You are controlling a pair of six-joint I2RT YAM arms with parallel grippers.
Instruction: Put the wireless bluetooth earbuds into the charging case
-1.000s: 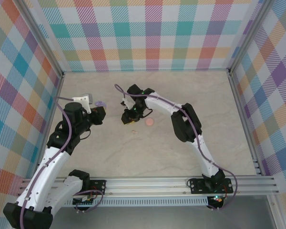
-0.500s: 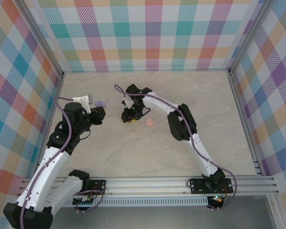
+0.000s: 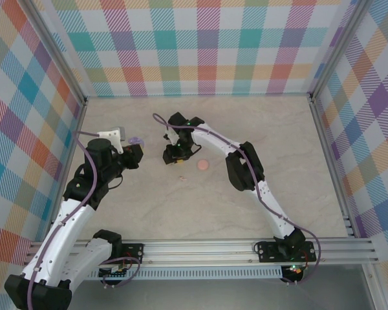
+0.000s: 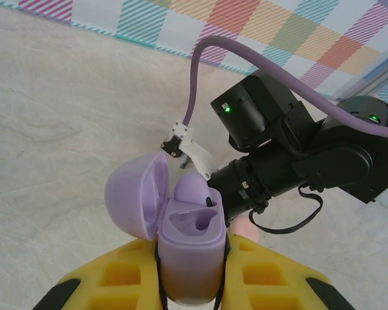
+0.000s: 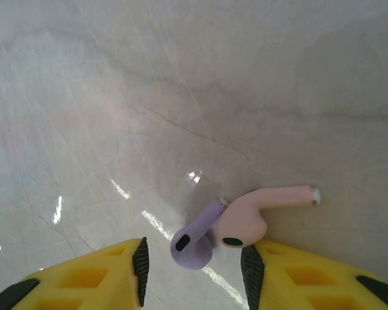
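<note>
Low over the table [image 5: 181, 97], right fingers [image 5: 84, 284] pointed down, spread astride two earbuds [image 5: 246, 223]; left fingers [image 4: 271, 271] pinching open case [image 4: 187, 252].

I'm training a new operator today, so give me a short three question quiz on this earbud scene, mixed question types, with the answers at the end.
1. True or false: the lid of the case is shut.
2. Fill in: below the right gripper lie a purple earbud and a ____ one.
3. Which holds the case? A. left gripper B. right gripper C. neither
Key: 1 false, it is open; 2 pink earbud; 3 A.
</note>
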